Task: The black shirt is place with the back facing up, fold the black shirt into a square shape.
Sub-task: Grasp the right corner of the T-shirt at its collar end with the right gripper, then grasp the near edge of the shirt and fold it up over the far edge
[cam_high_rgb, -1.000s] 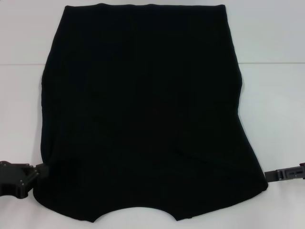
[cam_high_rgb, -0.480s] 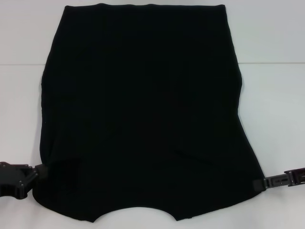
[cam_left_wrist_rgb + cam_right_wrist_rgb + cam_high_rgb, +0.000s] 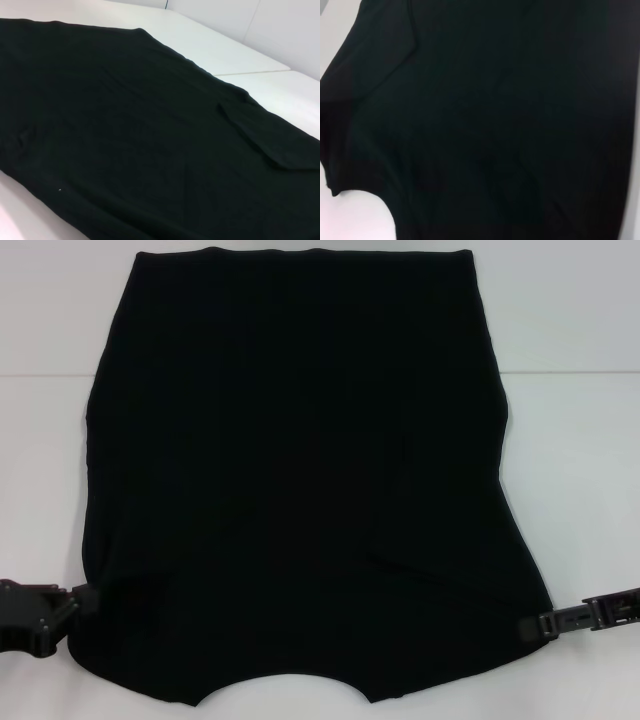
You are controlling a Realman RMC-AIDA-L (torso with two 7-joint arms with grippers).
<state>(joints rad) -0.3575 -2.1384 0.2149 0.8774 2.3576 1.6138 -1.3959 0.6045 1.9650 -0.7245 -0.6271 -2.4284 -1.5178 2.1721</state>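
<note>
Matte black cloth shirt [image 3: 300,480] spread flat across frame centre on white table [image 3: 580,440], left gripper [image 3: 75,602] touching its lower-left edge, right gripper [image 3: 535,627] at its lower-right edge, left fingers shut, right finger state impossible to tell.

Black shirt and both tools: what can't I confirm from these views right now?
- Right tool, head view: whether it is open or shut, tips lost against the black shirt.
- Wrist views: neither shows its own tool.
- Shirt's lettering: nowhere visible; only plain black shows.
</note>
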